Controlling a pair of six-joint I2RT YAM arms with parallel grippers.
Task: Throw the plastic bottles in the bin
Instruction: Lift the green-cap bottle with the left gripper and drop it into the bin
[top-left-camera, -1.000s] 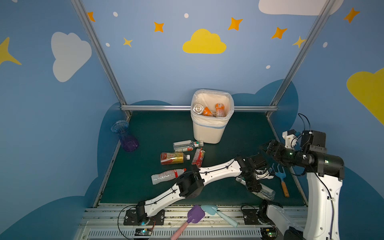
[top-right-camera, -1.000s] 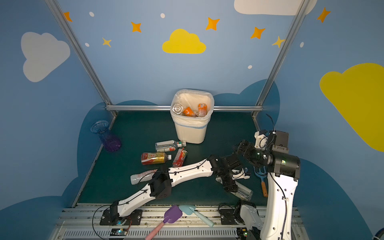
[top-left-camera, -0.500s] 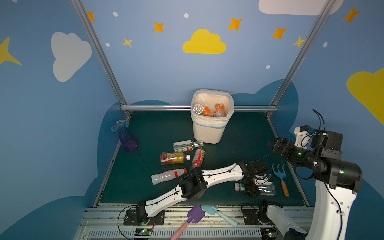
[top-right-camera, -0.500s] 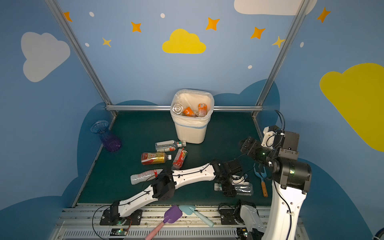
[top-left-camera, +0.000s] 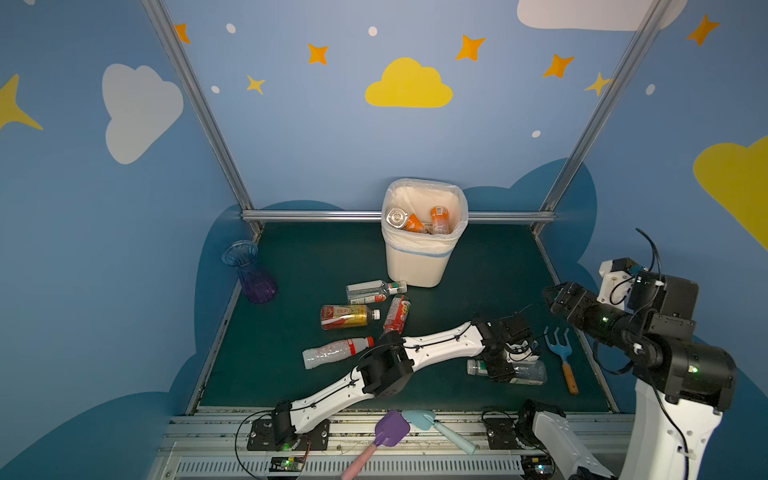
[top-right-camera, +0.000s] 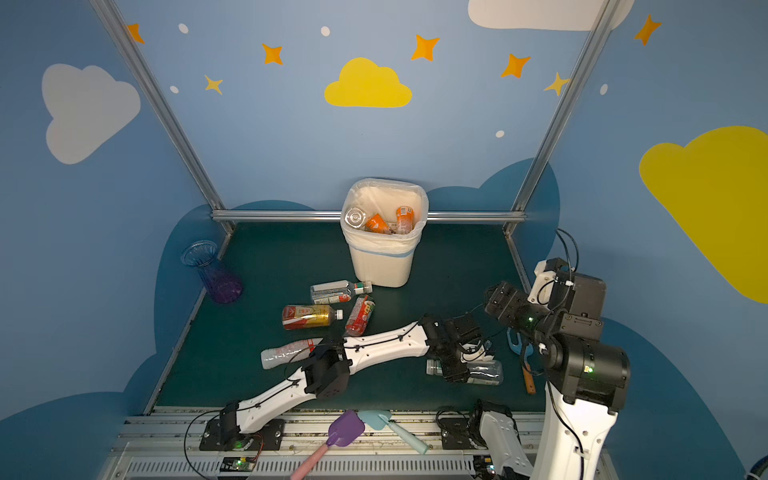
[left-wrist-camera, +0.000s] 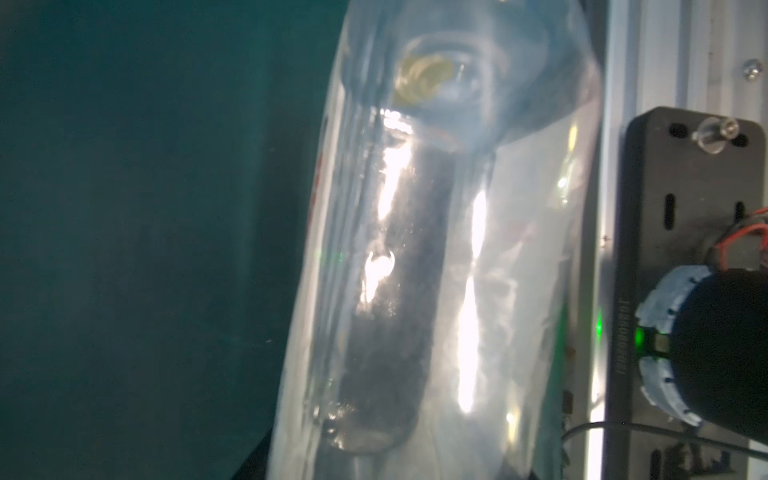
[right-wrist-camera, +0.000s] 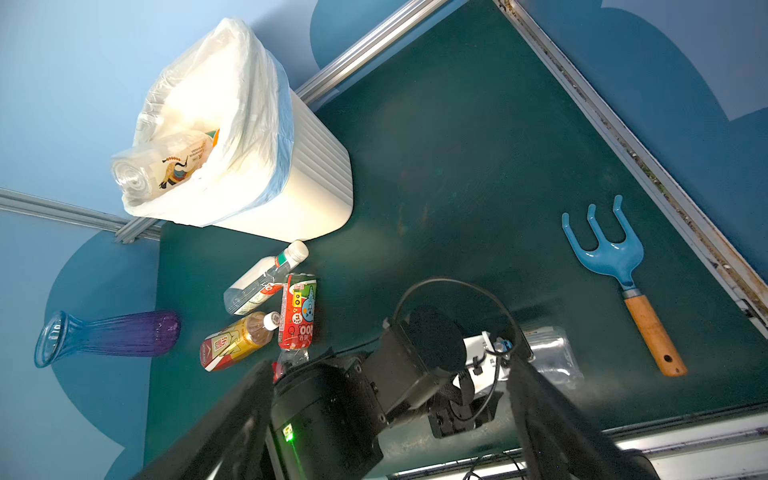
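The left fingers (top-left-camera: 498, 375) straddle the clear bottle (top-left-camera: 525, 371), which lies on its side on the tabletop (top-left-camera: 478, 266) well apart from the bin (top-left-camera: 417, 266), off its front right. They look clamped on its body near the neck, though glare in the wrist view hides the contact. The right fingers (right-wrist-camera: 540, 415) stand wide apart, empty. Likely light, thin-walled and slick, the bottle may dent or squirt free; a firm hold across the middle of the body suits best. Four more bottles (top-left-camera: 351, 316) lie just before the bin.
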